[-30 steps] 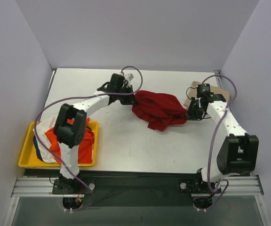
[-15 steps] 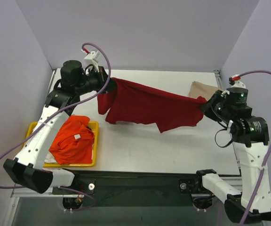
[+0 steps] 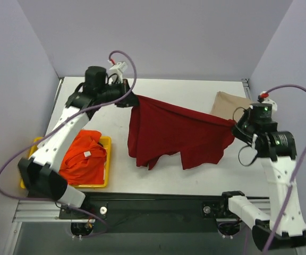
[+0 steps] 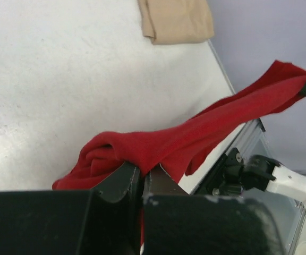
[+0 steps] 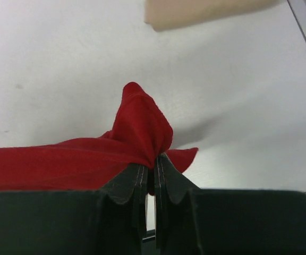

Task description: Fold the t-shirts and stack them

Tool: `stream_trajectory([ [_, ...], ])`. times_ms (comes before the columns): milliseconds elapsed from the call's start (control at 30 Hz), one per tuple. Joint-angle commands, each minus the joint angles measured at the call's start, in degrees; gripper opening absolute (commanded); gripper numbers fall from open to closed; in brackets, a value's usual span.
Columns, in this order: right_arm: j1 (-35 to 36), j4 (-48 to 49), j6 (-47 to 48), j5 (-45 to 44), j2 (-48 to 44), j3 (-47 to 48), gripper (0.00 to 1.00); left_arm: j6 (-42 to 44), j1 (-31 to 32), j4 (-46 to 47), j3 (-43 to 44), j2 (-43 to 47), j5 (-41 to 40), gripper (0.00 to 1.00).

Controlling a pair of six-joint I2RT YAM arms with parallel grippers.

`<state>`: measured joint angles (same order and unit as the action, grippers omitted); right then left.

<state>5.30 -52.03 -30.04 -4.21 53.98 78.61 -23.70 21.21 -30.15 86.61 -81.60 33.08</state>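
The dark red t-shirt (image 3: 174, 130) hangs stretched in the air between both grippers above the table, its lower edge drooping toward the table. My left gripper (image 3: 132, 101) is shut on its left corner; in the left wrist view the red cloth (image 4: 195, 138) bunches over the closed jaws. My right gripper (image 3: 235, 125) is shut on its right corner, and the cloth (image 5: 139, 130) is pinched there too. A folded tan t-shirt (image 3: 228, 103) lies at the back right. An orange t-shirt (image 3: 84, 156) lies in the yellow tray (image 3: 107, 164), with white cloth under it.
The yellow tray sits at the front left of the table. The tan t-shirt shows at the top of the left wrist view (image 4: 177, 20) and of the right wrist view (image 5: 206, 10). White table surface (image 3: 195, 175) lies below the shirt. Purple cables loop over both arms.
Both arms rose from the table and pulled the red t-shirt out of a heap into a stretched sheet in the air. In the last half second it got slightly narrower and hangs lower.
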Motion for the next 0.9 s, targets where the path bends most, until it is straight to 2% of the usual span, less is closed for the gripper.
stream_trajectory([
  [0,-2.8,5.5,2.6,-5.0,9.0,-6.3,0.00,1.6,-0.1,2.4,7.8,-15.0,-1.9,0.00],
  [67,-3.9,11.2,3.8,-4.8,12.7,-9.9,0.00,2.9,0.5,3.5,12.4,-21.3,-3.8,0.00],
  [100,-4.4,13.0,4.2,-4.4,17.0,-10.6,0.02,2.8,0.7,3.3,16.1,-28.0,-4.4,0.11],
  [133,-4.9,14.5,4.6,-4.1,19.5,-10.6,0.06,2.2,0.8,1.0,24.4,-31.7,-6.2,0.39],
  [167,-6.7,16.1,5.0,-3.9,22.1,-9.7,0.13,2.2,0.8,-0.9,29.7,-35.1,-7.8,0.49],
  [200,-7.3,16.2,5.2,-1.9,27.3,-8.5,0.34,2.5,1.0,-3.1,34.4,-41.3,-9.3,0.56],
  [233,-7.7,16.1,5.4,-0.6,29.8,-6.9,0.47,3.2,1.1,-7.7,43.2,-44.0,-10.3,0.60],
  [267,-8.0,15.4,5.5,0.6,31.6,-4.5,0.59,3.9,1.5,-10.1,46.9,-46.3,-10.9,0.66],
  [300,-8.2,15.0,5.7,2.0,33.1,-3.8,0.66,5.7,1.8,-15.4,50.1,-49.5,-11.7,0.68],
  [333,-8.3,14.9,5.9,3.0,33.1,-3.8,0.68,6.6,2.3,-17.1,52.1,-50.1,-13.4,0.70],
  [433,-8.3,14.9,5.1,3.7,29.9,-8.0,0.70,7.4,3.6,-14.7,41.1,-43.3,-16.2,0.74],
  [467,-8.4,14.8,4.5,3.8,28.6,-10.2,0.70,7.2,3.7,-13.2,31.0,-40.8,-16.5,0.74],
  [533,-8.4,14.5,2.4,5.8,24.4,-16.8,0.70,5.8,3.7,-9.4,21.9,-33.5,-15.8,0.74],
  [567,-8.4,14.3,1.5,6.4,23.0,-19.2,0.68,5.5,3.7,-8.4,13.2,-31.2,-15.5,0.74],
  [600,-8.5,14.2,0.5,6.6,20.3,-23.6,0.68,5.2,3.7,-7.0,9.8,-27.0,-15.4,0.74],
  [700,-8.6,11.8,-3.4,6.2,16.5,-28.5,0.62,4.8,3.7,-5.9,-2.3,-20.3,-14.2,0.74],
  [800,-8.6,10.1,-6.7,5.8,15.0,-33.4,0.55,4.1,3.6,-4.6,-10.3,-16.6,-12.3,0.74],
  [867,-8.8,10.0,-8.3,5.2,15.1,-36.3,0.52,3.8,3.5,-4.3,-12.6,-15.6,-11.0,0.74],
])
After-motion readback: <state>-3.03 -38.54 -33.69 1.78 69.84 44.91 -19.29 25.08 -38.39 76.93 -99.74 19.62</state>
